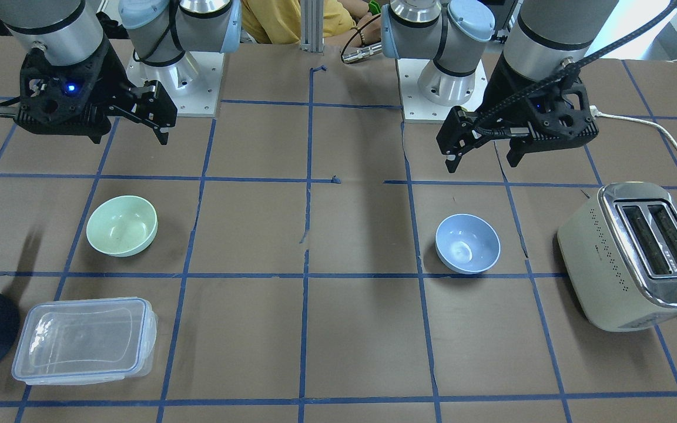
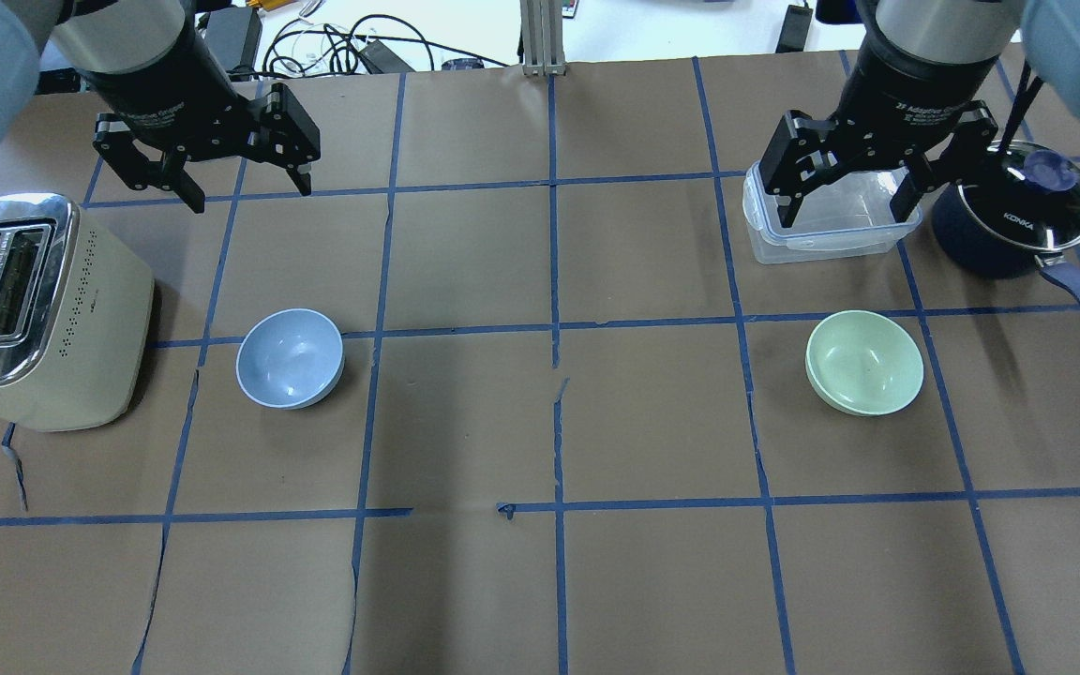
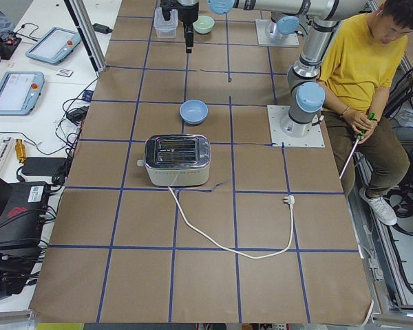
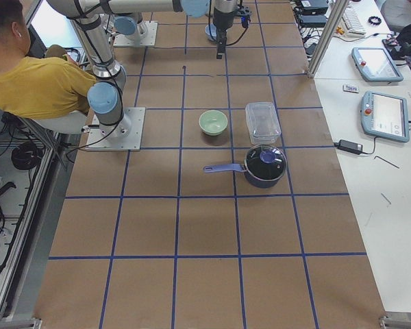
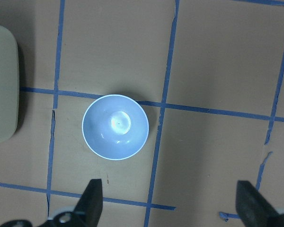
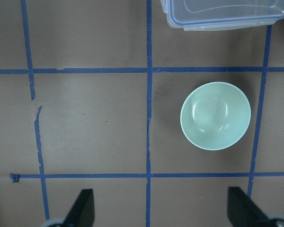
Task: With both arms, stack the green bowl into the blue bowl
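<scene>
While an operator (image 3: 361,62) sits alongside, blue tape (image 2: 554,253) grids the brown tabletop (image 2: 465,422).

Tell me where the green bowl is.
In the overhead view, the small mint-green plastic bowl sits upright on the right side, nearer the robot than the clear plastic container.

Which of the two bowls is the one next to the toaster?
The blue bowl, beside the toaster on the robot's left side. The green bowl sits by the clear container instead.
</scene>
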